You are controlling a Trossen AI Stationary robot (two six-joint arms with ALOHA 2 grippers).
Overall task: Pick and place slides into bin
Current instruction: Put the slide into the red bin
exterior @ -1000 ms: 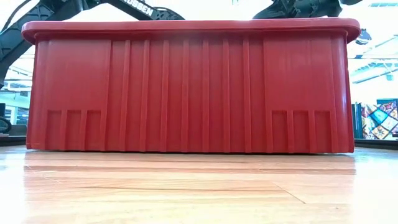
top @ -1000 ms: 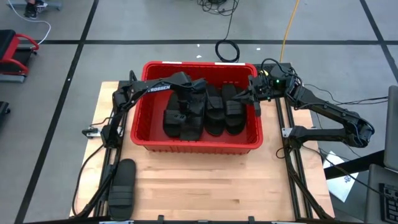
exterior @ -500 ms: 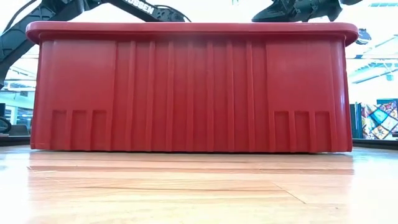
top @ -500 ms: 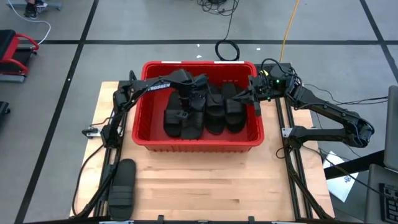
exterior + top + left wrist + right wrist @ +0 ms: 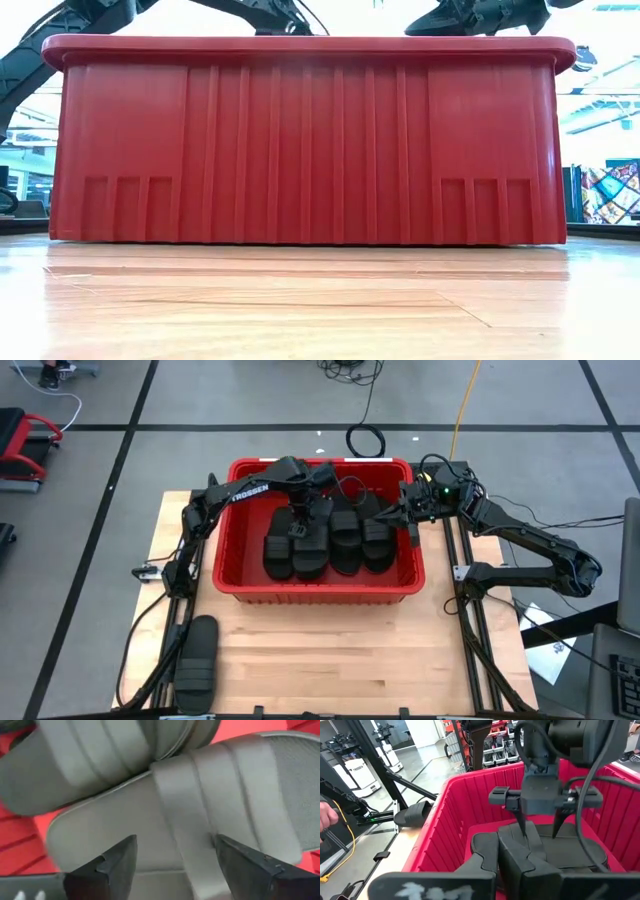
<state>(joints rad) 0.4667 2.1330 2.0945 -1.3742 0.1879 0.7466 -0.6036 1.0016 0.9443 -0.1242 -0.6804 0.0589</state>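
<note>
The red bin [image 5: 228,575] stands at the middle of the wooden table and fills the low view [image 5: 300,150]. Several black slides [image 5: 345,545] lie side by side on its floor. One more slide [image 5: 197,650] lies flat on the table near the left front corner. My left gripper [image 5: 299,525] hangs open inside the bin, pointing down. One finger stands over a slide's ribbed strap [image 5: 180,820] and the other over its bare sole, just above it. My right gripper [image 5: 412,520] waits shut at the bin's right rim.
Bare wood [image 5: 330,660] lies in front of the bin. The arms' frames [image 5: 470,620] run along both table sides. A coiled cable [image 5: 365,440] lies on the floor beyond the far edge. A person's hand [image 5: 324,820] shows off to the table's side.
My left gripper has opened and let go of a slide, which stays lying in the bin among the others. It has then risen a little, shifted toward the bin's far side and turned somewhat.
</note>
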